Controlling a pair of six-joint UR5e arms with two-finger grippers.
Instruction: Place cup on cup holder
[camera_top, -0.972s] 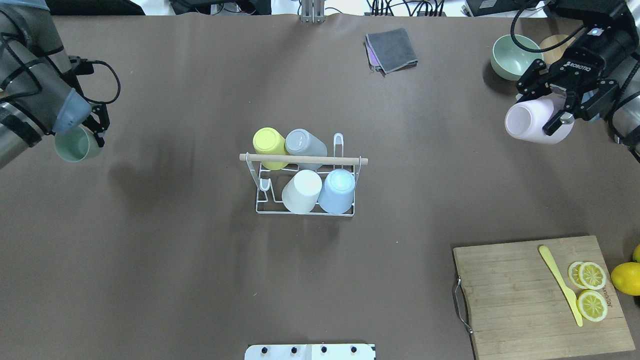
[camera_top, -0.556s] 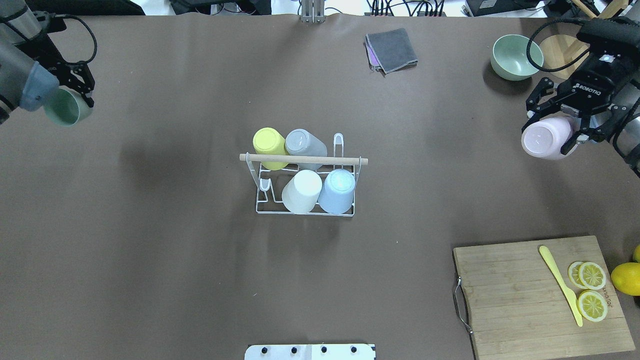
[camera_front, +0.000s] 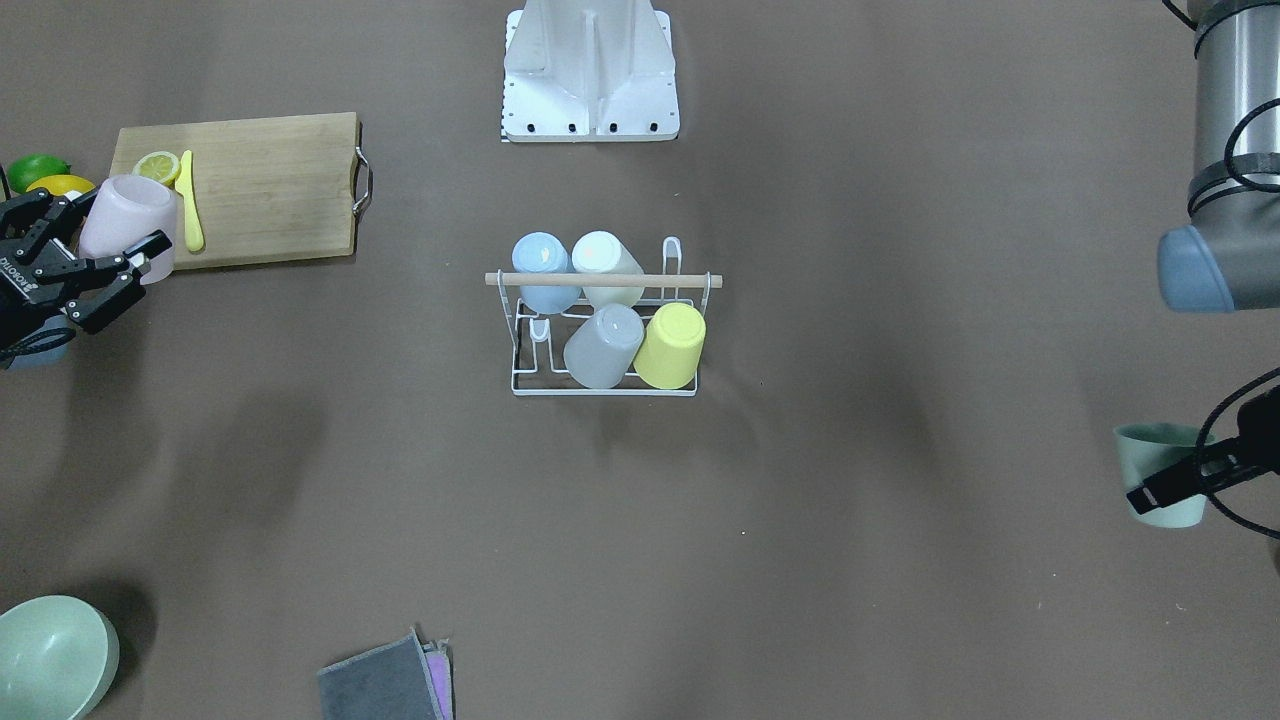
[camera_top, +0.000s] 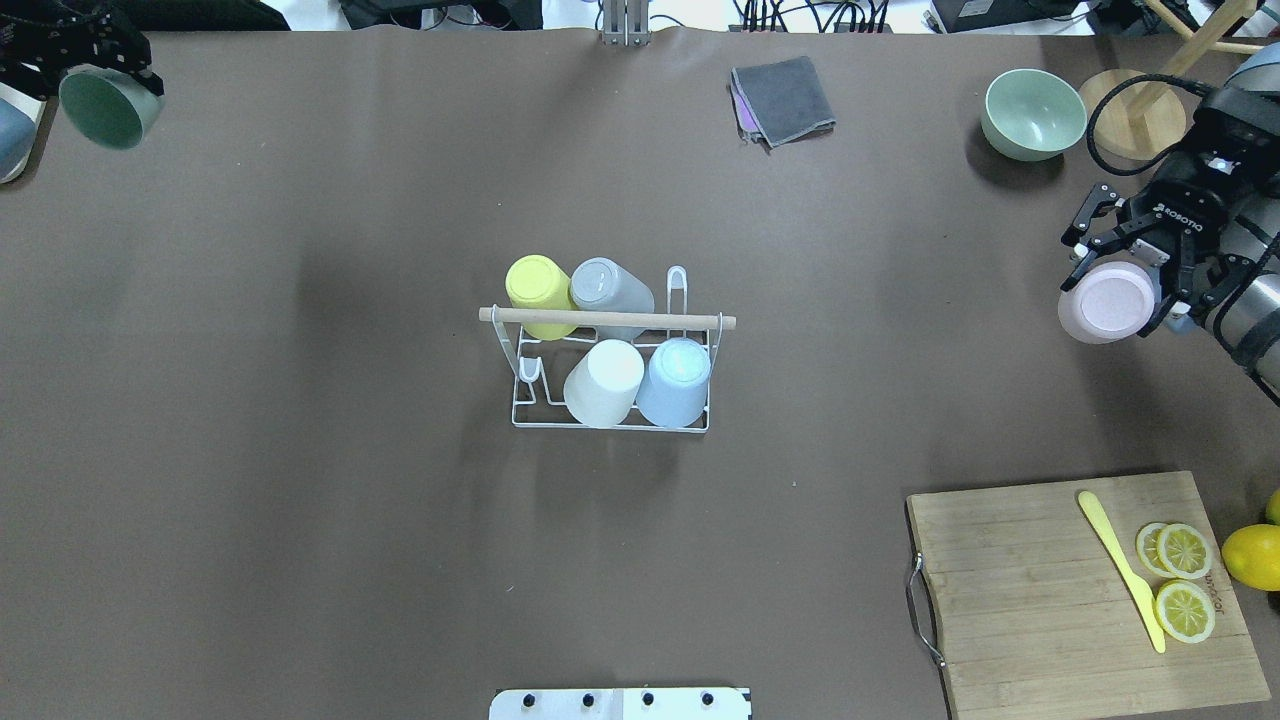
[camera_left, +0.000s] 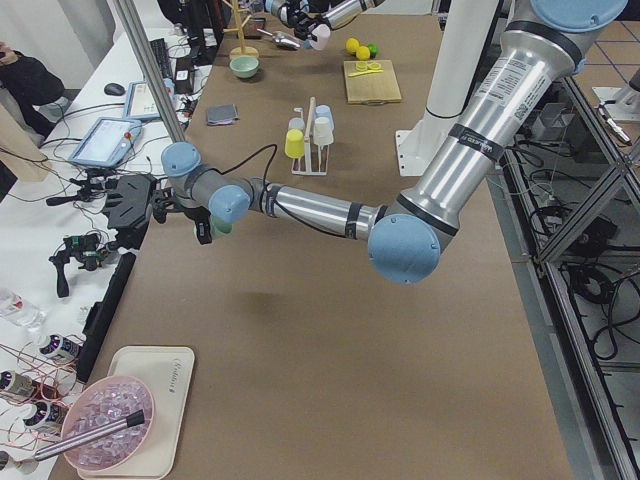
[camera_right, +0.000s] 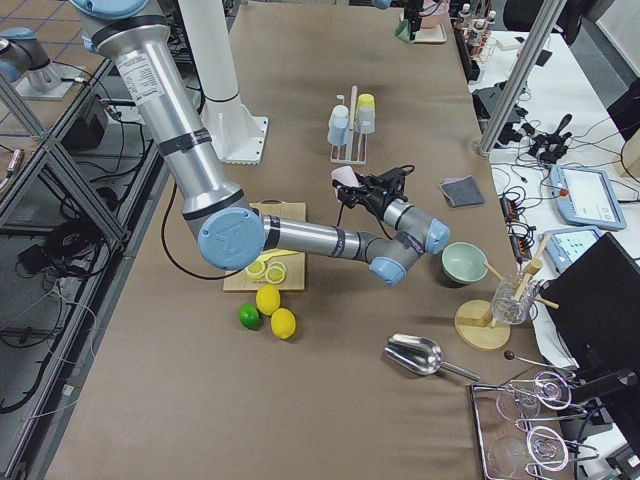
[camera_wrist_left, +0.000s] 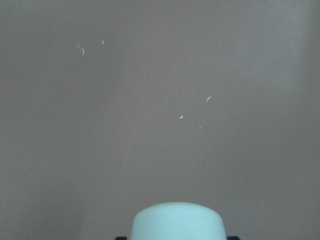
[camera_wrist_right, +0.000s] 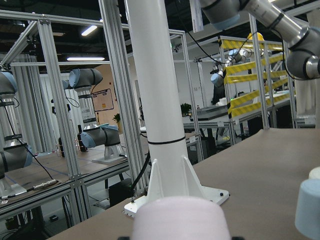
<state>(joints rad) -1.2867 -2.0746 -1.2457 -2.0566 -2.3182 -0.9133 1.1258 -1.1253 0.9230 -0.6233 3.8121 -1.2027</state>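
Gripping a green cup (camera_top: 108, 105), the left end effector (camera_top: 100, 78) is clamped wide around its body, clear of the desk (camera_top: 300, 550). Right end effector (camera_top: 1120, 292) likewise closed on a pink cup (camera_top: 1105, 305). Cup holder (camera_top: 610, 318) sits between them, well apart from both: right of the left one, left of the right one. It carries yellow, grey, white and blue cups upside down.

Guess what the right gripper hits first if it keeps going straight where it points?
Probably the robot's white post: it stands dead ahead in the wrist view, beyond the pink cup the right gripper holds. Only table shows between, though depth is unclear.
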